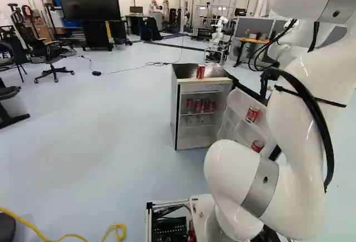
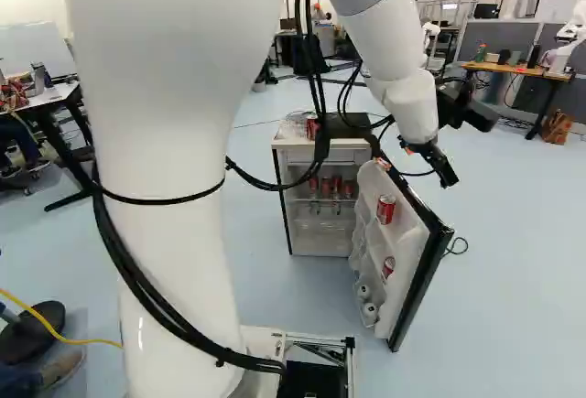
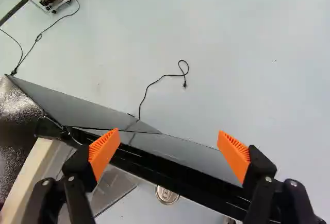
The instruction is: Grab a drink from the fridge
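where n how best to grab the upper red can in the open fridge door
Probably by the upper part of its round side, from above, jaws on opposite sides along the door: the red can stands upright with the door behind it, while the door shelf seems to crowd its base.

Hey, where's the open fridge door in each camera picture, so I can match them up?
Left base view: fridge door right of middle, partly behind the arm.
Right base view: right of middle, shelved inner side showing.
Wrist view: black edge slanting across between the open jaws.
Shared landmark: the fridge's dark top.
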Tool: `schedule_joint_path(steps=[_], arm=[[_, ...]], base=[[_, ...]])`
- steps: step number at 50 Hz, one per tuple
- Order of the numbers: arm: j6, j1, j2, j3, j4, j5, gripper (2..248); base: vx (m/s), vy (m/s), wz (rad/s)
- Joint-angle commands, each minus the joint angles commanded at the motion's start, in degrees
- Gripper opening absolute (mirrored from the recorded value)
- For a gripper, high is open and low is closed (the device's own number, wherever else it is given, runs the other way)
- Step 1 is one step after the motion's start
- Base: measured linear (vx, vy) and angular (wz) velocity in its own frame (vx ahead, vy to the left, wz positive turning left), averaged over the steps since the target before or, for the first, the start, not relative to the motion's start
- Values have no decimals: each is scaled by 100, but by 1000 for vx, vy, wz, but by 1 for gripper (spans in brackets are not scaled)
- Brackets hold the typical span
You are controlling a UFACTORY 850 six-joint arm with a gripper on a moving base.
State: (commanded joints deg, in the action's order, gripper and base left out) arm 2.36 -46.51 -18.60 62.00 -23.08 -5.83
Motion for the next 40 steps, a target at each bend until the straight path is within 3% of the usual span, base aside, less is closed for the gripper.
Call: schedule_joint_path(steps=[31, 40], arm=[[0, -352, -995, 806, 0, -795, 247], [0, -401, -1101, 905, 0, -1010, 247]], base=[[0, 0, 0], [0, 0, 0]])
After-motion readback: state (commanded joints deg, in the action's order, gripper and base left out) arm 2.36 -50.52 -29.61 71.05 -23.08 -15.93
